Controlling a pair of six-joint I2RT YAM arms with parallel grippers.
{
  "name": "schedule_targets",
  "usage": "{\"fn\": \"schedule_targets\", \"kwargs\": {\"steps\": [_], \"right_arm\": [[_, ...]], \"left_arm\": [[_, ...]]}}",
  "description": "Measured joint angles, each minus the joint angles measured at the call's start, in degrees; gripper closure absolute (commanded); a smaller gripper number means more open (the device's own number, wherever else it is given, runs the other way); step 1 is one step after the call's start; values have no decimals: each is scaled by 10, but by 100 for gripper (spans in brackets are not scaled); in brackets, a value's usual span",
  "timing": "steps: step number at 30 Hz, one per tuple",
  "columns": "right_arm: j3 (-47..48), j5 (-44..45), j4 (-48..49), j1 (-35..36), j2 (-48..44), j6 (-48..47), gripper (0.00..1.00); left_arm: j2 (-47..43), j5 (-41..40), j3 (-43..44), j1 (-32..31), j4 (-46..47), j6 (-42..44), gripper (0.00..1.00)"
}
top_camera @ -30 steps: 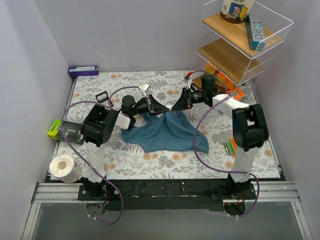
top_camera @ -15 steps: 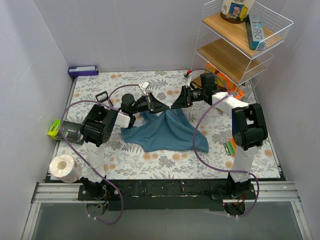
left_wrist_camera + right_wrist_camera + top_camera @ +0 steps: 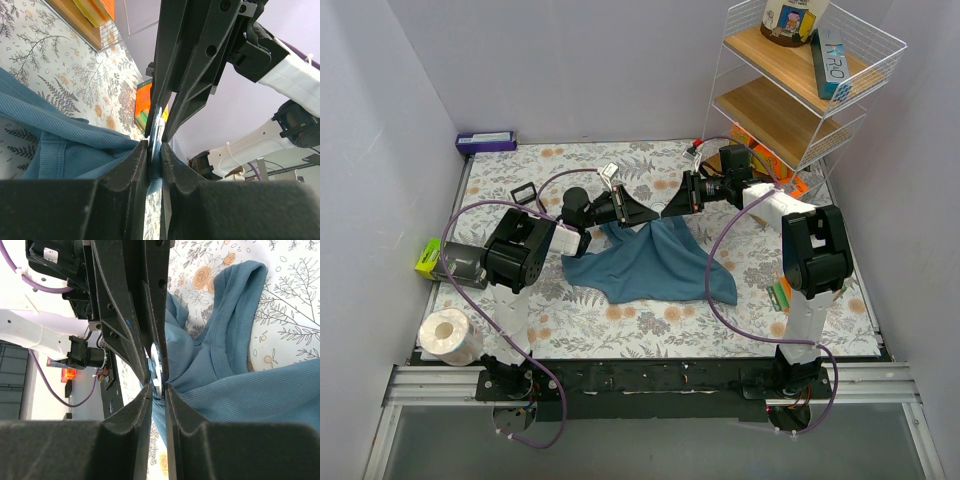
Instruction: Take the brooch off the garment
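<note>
Right gripper (image 3: 157, 387) has closed in, pinching the brooch (image 3: 154, 365); left gripper (image 3: 153, 147) clamps the shirt (image 3: 655, 265); two-o'clock rack (image 3: 775, 115) holds jar (image 3: 792, 20) and box (image 3: 832, 62).

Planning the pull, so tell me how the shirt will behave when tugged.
Probably floppy: the shirt drapes in soft folds from its pinched peak. Likely light: a small pinch holds that peak up. It may stretch after the brooch rather than resist.

**Robot lab cell, boxed in and cabled up**

Plain lavender walls (image 3: 380, 150) close in a floral tabletop (image 3: 620, 325). Robot arms (image 3: 815, 255) are bolted along an aluminium rail (image 3: 650, 398), with purple cables (image 3: 718, 290) trailing. Beyond the right hand (image 3: 664, 211) stands a wire shelf rack (image 3: 800, 90) of props. It's a lab rig.
</note>
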Motion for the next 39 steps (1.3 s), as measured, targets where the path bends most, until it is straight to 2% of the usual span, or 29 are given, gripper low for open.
{"fn": "schedule_targets", "kwargs": {"steps": [2, 3, 6, 8, 19, 39], "right_arm": [[0, 0, 1, 0, 0, -1, 93], [0, 0, 2, 0, 0, 0, 99], [0, 0, 4, 0, 0, -1, 99], [0, -2, 4, 1, 0, -1, 99], [-1, 4, 3, 4, 0, -6, 99], [-2, 24, -3, 4, 0, -23, 99]], "left_arm": [[0, 0, 0, 0, 0, 0, 100], [0, 1, 0, 0, 0, 0, 94], [0, 0, 0, 0, -3, 0, 61], [0, 0, 0, 0, -10, 9, 58], [-1, 12, 20, 0, -59, 64, 62], [-1, 6, 22, 3, -101, 57, 73]]}}
